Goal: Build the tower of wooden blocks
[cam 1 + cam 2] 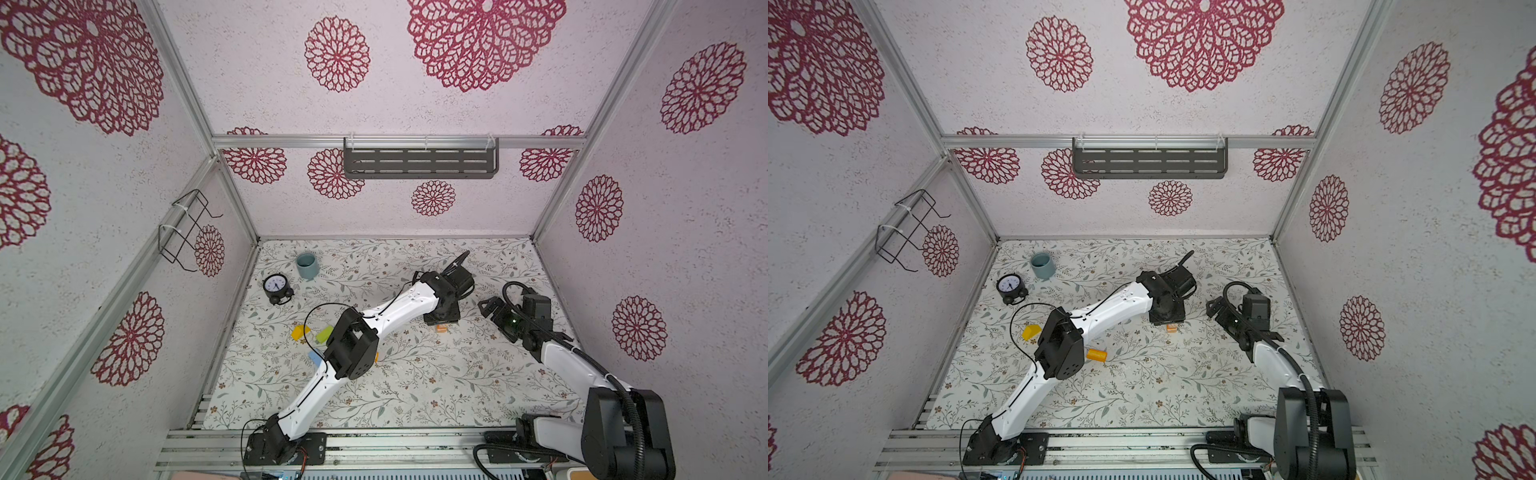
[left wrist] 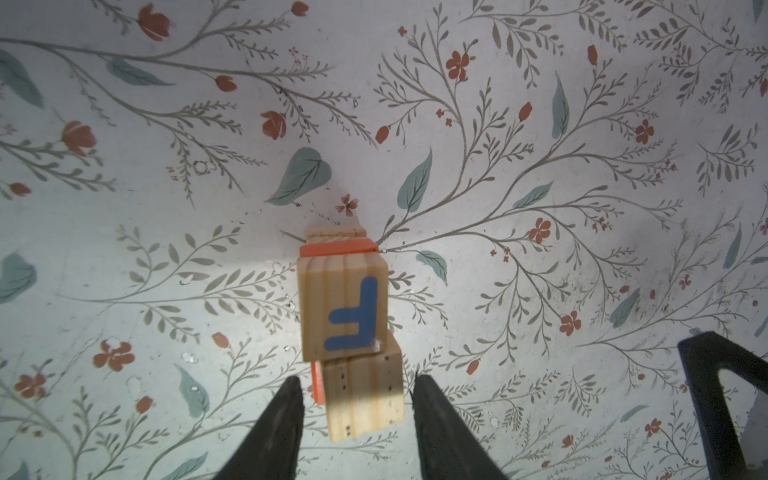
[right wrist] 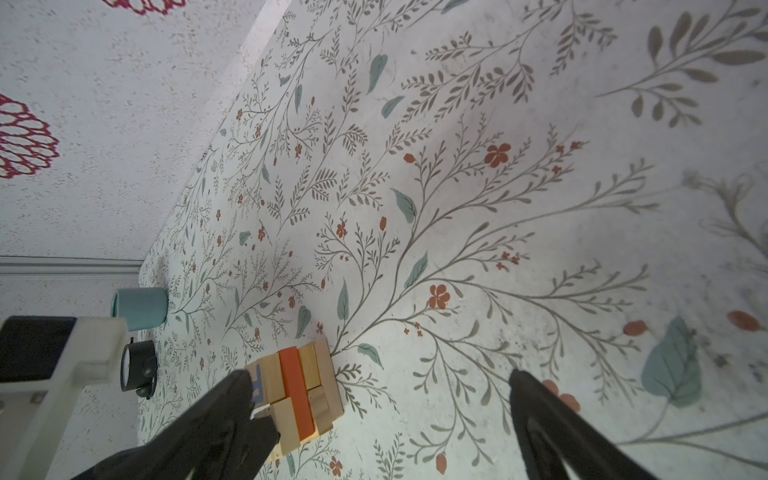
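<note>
The tower (image 3: pixel 299 395) is seen standing near the middle of the desk (image 1: pixel 415 395), with wood cubes (image 2: pixel 343 307) and an orange slab (image 3: pixel 295 386) stacked slightly askew beneath the left gripper (image 2: pixel 355 380), whose fingers are parted with a gap on either side. The right gripper (image 3: pixel 380 374) is held wide open nearby, empty. The pieces are judged light, stiff, smooth and easily nudged; flat opposite faces should be pinched squarely.

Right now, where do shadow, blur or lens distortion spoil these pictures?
Left wrist view: the F cube is sharp, the wooden block under it partly shaded, the left tool dark and soft. Right wrist view: the tower is clear, the right tool blurred. Both top views: the wide lens stretches the walls toward the edges.
</note>
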Available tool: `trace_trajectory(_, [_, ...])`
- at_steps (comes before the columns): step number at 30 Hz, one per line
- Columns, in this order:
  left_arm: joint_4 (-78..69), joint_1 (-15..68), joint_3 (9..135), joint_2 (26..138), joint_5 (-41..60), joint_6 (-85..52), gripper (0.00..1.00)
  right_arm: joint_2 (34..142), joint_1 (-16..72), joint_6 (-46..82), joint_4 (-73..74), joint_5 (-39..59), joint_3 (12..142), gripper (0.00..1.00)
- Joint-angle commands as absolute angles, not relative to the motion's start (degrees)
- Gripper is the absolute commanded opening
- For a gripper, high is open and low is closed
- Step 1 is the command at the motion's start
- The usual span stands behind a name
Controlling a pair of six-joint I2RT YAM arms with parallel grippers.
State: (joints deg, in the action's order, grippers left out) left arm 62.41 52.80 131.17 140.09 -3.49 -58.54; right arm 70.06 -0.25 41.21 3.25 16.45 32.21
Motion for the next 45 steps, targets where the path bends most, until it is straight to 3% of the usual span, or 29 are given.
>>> trace_trajectory(1, [62.14, 52.11, 132.31, 139.77, -4.25, -58.3, 0.55, 70.18, -0.53, 40.87, 5.06, 17.93, 32.06, 0.99])
trace_trajectory(13, [60.68, 52.17, 126.5, 130.08, -8.8, -56.15, 0.82, 69.19, -0.53, 36.06, 0.2, 17.55, 35.12, 0.99])
trace_trajectory(17, [59.21, 51.69, 119.96, 124.2, -10.72, -55.42, 0.89, 70.03, -0.53, 36.02, -0.98, 18.48, 36.16, 0.92])
trace_trajectory(27, [51.77, 47.53, 96.48, 103.06, -13.44, -54.46, 0.99, 70.1, 4.99, 31.77, -9.42, 14.58, 43.26, 0.89])
trace_trajectory(30, [49.77, 44.87, 88.74, 96.8, -13.47, -54.32, 0.97, 72.03, 9.37, 27.91, -13.09, 13.47, 48.16, 0.89])
trace_trajectory(45, [51.07, 28.81, 62.01, 61.23, -14.56, -52.76, 0.97, 101.01, 36.19, 11.13, -28.54, 13.81, 81.13, 0.74])
